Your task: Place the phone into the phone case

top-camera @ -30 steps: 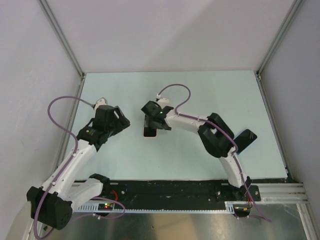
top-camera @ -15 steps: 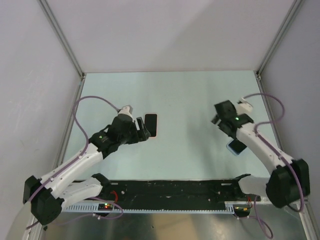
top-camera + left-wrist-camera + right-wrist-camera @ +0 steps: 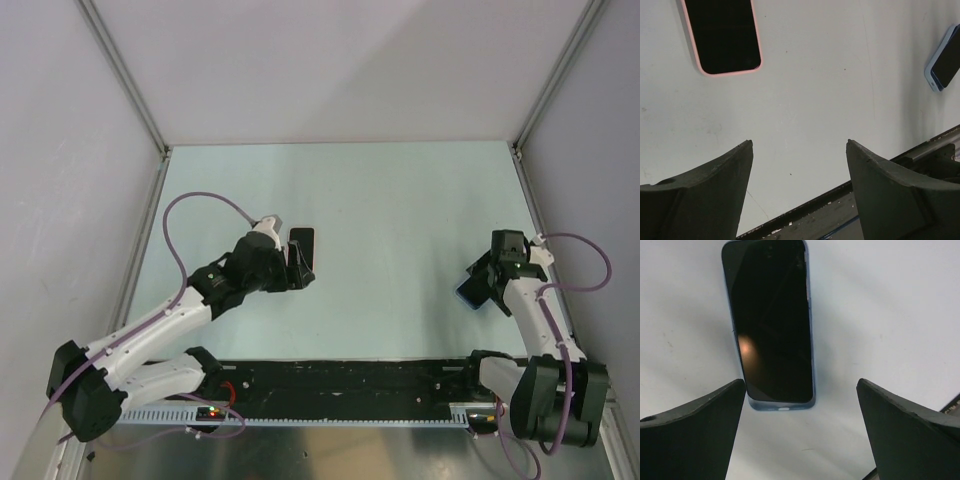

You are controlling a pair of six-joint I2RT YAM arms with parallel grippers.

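Observation:
A flat black slab with a pink rim (image 3: 304, 240) lies on the table left of centre; it also shows in the left wrist view (image 3: 722, 37). I cannot tell whether it is an empty case or a cased phone. A blue-edged phone with a dark glossy screen (image 3: 770, 322) lies at the right (image 3: 468, 293) and shows far off in the left wrist view (image 3: 944, 60). My left gripper (image 3: 294, 264) is open and empty, just short of the pink-rimmed slab. My right gripper (image 3: 486, 283) is open and empty, just short of the blue phone's near end.
A black rail (image 3: 360, 378) runs along the table's near edge and shows in the left wrist view (image 3: 850, 210). Grey walls with metal posts (image 3: 125, 75) enclose the pale table (image 3: 400, 200).
My right arm left the pink-rimmed slab, swung to the right and came to the blue phone. My left arm reached right to the pink-rimmed slab. Both objects stayed in place.

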